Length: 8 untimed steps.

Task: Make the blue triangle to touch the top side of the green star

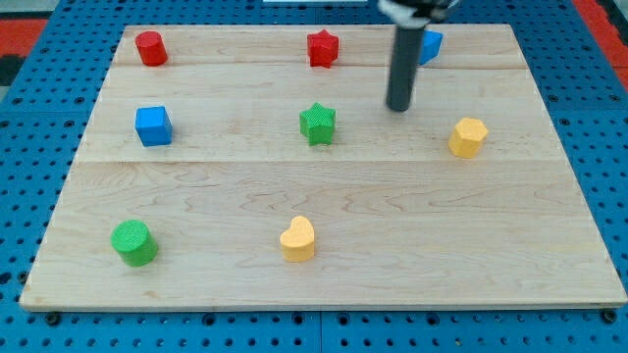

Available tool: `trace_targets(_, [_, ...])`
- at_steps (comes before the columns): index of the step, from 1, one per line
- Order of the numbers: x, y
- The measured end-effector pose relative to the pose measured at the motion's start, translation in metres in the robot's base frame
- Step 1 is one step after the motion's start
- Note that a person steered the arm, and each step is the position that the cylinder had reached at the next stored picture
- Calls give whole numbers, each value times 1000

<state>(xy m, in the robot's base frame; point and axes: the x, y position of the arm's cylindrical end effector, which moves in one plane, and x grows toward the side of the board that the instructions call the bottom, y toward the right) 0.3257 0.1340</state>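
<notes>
My tip (pixel 398 106), a bare rod holding nothing, rests right of centre in the upper frame. The blue triangle (pixel 431 44) sits partly hidden behind it, upper right, well apart from the green star (pixel 317 123). Judged: 0 progress; the whole push remains.

We appear to be in a robotics lab: a pale wooden surface (pixel 324 196) lies on a blue perforated mounting base (pixel 39 118), with red pegboard (pixel 29 39) at the far corners and small coloured test blocks laid out.
</notes>
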Motion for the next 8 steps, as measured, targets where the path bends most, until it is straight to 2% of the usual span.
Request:
trace_targets(1, [-43, 111])
trace_targets(2, [-86, 93])
trace_targets(4, [-109, 17])
trace_targets(5, [-81, -10])
trace_targets(6, [3, -1])
trace_targets(7, [5, -6])
trace_targets(8, [9, -85])
